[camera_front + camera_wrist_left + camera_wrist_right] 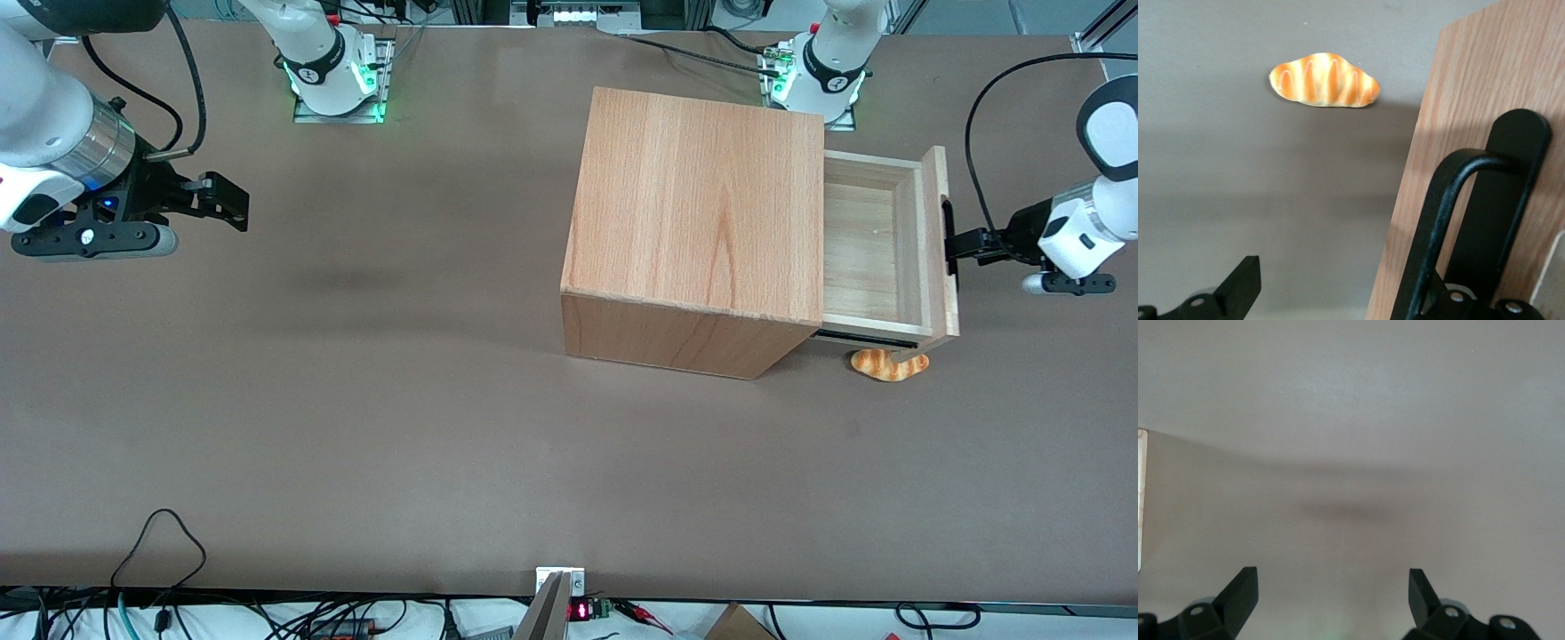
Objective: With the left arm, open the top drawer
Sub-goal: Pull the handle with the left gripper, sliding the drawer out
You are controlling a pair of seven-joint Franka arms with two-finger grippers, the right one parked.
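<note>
Front view: my hand (953, 252) hooking black handle (948, 233), fingers spread; top drawer (876, 253) sitting pulled out of cabinet (698, 222).

Count of things on the tabletop (373, 427)

One wooden cabinet (698, 222), one top drawer (876, 244) pulled out, one bread roll (889, 364) beside it, and one left arm (1089, 222) whose one pincer (956, 244) sits at the drawer's one black handle (1511, 200).
</note>
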